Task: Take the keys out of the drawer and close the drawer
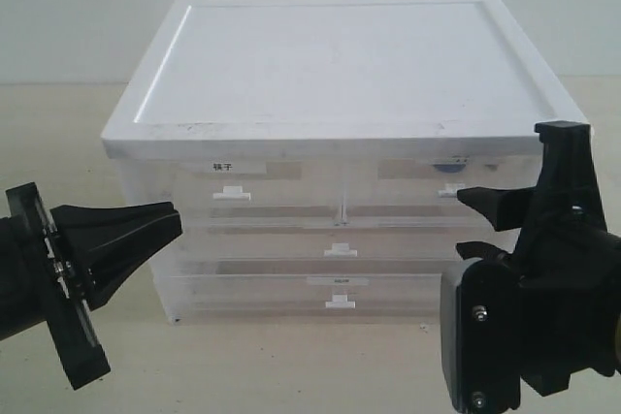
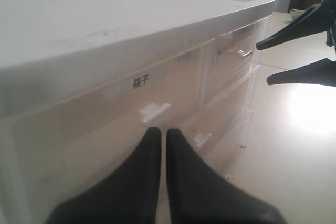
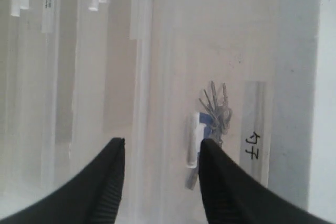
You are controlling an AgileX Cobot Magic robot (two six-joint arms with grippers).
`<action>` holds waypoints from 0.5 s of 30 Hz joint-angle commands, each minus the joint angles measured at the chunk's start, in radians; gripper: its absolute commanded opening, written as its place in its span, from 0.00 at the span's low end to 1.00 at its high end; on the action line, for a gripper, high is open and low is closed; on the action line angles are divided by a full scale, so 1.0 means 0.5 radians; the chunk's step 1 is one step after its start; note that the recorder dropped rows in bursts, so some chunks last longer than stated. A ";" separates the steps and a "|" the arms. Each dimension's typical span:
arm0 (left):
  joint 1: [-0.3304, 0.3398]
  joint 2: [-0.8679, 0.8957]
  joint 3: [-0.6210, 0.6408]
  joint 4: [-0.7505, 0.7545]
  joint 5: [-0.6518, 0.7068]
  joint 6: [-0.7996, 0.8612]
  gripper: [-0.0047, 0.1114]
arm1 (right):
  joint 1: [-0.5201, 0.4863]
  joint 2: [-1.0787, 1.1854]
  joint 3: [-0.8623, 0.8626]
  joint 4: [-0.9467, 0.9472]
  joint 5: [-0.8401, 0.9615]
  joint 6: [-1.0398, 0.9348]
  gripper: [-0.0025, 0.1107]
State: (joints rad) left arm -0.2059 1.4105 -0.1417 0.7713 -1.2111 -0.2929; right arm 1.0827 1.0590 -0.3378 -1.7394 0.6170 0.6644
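The drawer [image 1: 412,189] is the upper right half-width one in a clear plastic unit, and it looks pushed in. Its white tab handle [image 3: 193,141] and thin handwritten label [image 3: 254,146] show in the right wrist view. The keys [image 3: 216,107] lie inside behind the clear front, silver with a blue fob [image 3: 208,125]. My right gripper [image 3: 161,142] is open just in front of the handle, one finger beside the tab; it is also seen as the right gripper [image 1: 464,226]. My left gripper [image 1: 177,220] is shut and empty before the left drawer, fingertips below its handle [image 2: 155,111].
The upper left half-width drawer [image 1: 262,186] carries a bold black-character label [image 2: 140,82]. Two full-width clear drawers [image 1: 340,249] [image 1: 340,298] sit below. The unit has a broad white lid [image 1: 340,55] and stands on a pale table [image 1: 291,366].
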 commanded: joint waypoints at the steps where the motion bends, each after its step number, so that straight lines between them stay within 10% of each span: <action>1: -0.010 0.005 -0.009 0.022 -0.020 -0.011 0.08 | -0.013 -0.001 -0.010 -0.010 0.034 0.012 0.37; 15: -0.010 0.005 -0.009 0.057 -0.020 -0.042 0.08 | -0.067 -0.001 -0.076 -0.010 0.004 0.083 0.37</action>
State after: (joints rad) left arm -0.2059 1.4105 -0.1417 0.7925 -1.2111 -0.3036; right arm 1.0754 1.0590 -0.3682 -1.7417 0.6341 0.6960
